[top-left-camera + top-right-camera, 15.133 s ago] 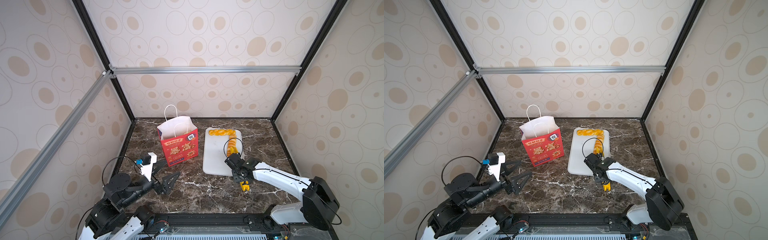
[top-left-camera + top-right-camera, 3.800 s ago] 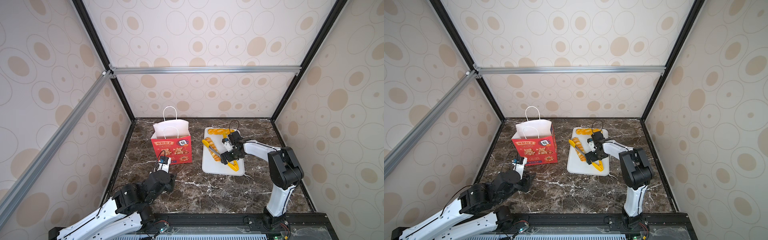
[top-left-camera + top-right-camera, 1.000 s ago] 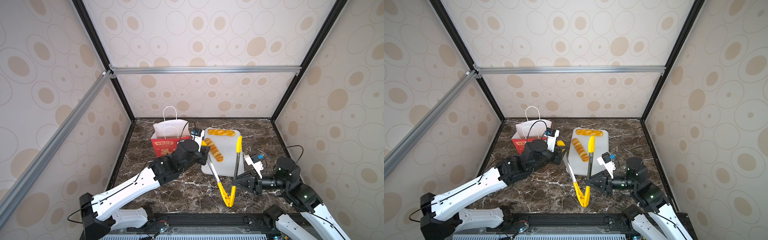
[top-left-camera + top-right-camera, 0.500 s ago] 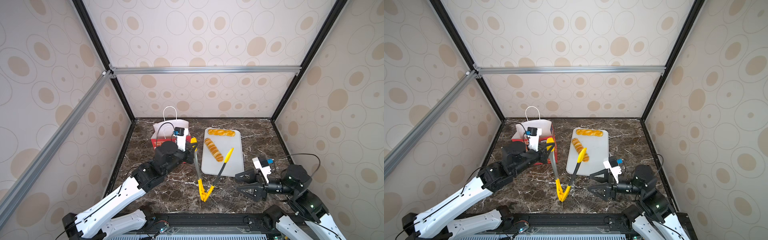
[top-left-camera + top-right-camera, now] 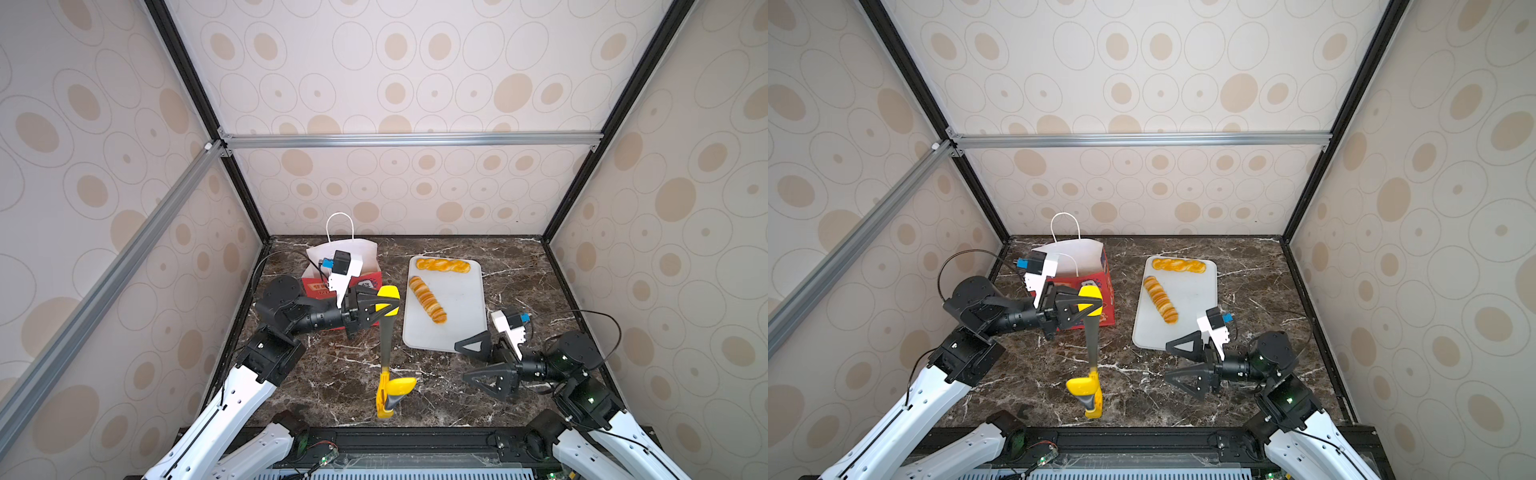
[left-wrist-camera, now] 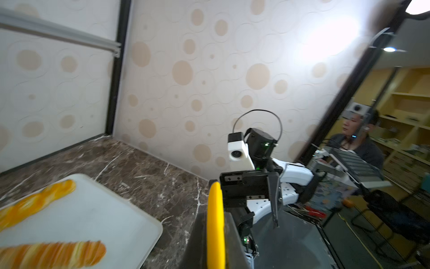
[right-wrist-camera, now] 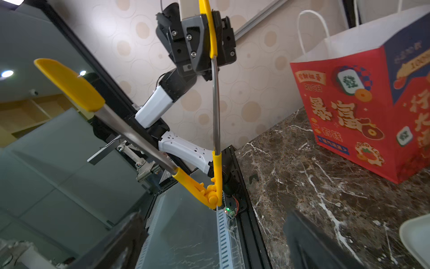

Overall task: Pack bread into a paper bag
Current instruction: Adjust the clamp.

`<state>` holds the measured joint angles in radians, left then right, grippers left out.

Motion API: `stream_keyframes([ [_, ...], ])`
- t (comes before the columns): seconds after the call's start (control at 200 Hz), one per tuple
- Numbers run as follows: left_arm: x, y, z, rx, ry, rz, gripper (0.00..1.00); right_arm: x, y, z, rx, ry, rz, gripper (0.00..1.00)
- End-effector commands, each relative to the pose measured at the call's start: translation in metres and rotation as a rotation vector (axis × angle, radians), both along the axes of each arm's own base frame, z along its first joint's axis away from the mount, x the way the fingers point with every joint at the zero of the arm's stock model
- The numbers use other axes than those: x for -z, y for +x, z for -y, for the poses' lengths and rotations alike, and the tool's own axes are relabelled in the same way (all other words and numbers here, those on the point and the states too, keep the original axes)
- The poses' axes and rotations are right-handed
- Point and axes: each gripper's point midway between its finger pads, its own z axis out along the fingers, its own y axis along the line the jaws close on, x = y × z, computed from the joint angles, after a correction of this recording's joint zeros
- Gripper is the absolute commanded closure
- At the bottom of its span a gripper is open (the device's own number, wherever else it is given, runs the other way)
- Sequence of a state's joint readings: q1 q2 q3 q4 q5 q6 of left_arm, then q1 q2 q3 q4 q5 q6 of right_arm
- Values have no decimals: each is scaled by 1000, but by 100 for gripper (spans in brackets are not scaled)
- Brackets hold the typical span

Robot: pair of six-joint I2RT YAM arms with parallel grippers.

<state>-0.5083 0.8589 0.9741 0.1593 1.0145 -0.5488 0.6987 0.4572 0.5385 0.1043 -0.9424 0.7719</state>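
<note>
The left hand is clamped on one yellow tip of the tongs, so they dangle hinge-down over the bench — no working grip. The right hand gapes wide and empty beside the tray, likely to take them. Two bread sticks lie on that tray; the paper bag stands upright behind.

There are two twisted bread sticks, one long stick and another stick beside it. Both lie on one white tray, near the tips of the right gripper, whose fingers are spread wide. There is one red paper bag, close by the left gripper. One pair of yellow-tipped tongs is pinched between that gripper's fingers. That makes two grippers.
</note>
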Motion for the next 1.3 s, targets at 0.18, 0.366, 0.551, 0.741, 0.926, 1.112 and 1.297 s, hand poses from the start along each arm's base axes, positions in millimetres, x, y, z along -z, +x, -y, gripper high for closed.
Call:
stream_keyframes([
  [0.18, -61, -72, 8, 313, -180, 188, 100, -16, -37, -12, -172, 74, 154, 0],
  [0.366, -70, -68, 17, 353, -277, 146, 100, -14, -49, -33, -250, 72, 204, 0],
  [0.551, -63, -49, 26, 324, -315, 98, 100, -5, -63, -59, -325, 42, 228, 0],
  [0.741, -54, -34, 32, 287, -325, 63, 100, 3, -78, -90, -387, 5, 264, 0],
  [0.926, -42, -29, 34, 252, -309, 50, 100, -2, -93, -109, -433, -3, 288, 0],
  [1.112, -30, -16, 32, 137, -262, 47, 100, 11, -105, -129, -370, -146, 376, 0],
  [1.297, -33, -10, 28, 67, -264, 51, 100, 33, -94, -148, -234, -240, 386, 0],
])
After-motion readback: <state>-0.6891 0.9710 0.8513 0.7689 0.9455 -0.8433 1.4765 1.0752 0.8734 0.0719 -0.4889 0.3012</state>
